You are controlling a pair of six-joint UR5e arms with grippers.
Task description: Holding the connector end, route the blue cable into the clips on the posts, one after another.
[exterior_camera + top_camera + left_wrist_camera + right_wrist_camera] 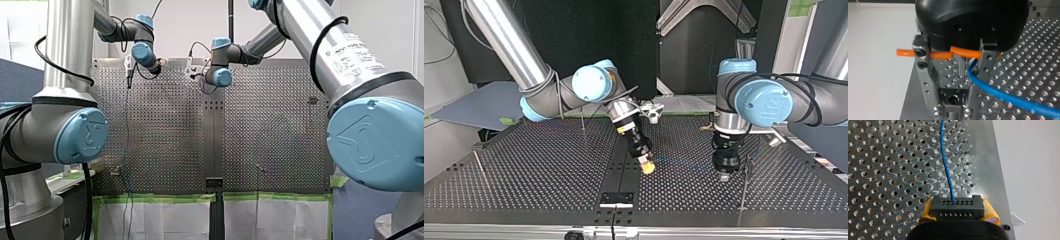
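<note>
The thin blue cable looks light and limp, so it will likely sag and wander if held mid-length. The black connector block at its end is rigid, and that is the place to hold. Our right gripper is clenched on that block. From the connector the cable runs out across the perforated metal table toward our left gripper — whether that one grips it, we cannot tell.

From behind and above, we looked over the perforated table; from across it, low, we faced back the other way. Our wrist cameras hung close over that same table, both catching the blue cable.
</note>
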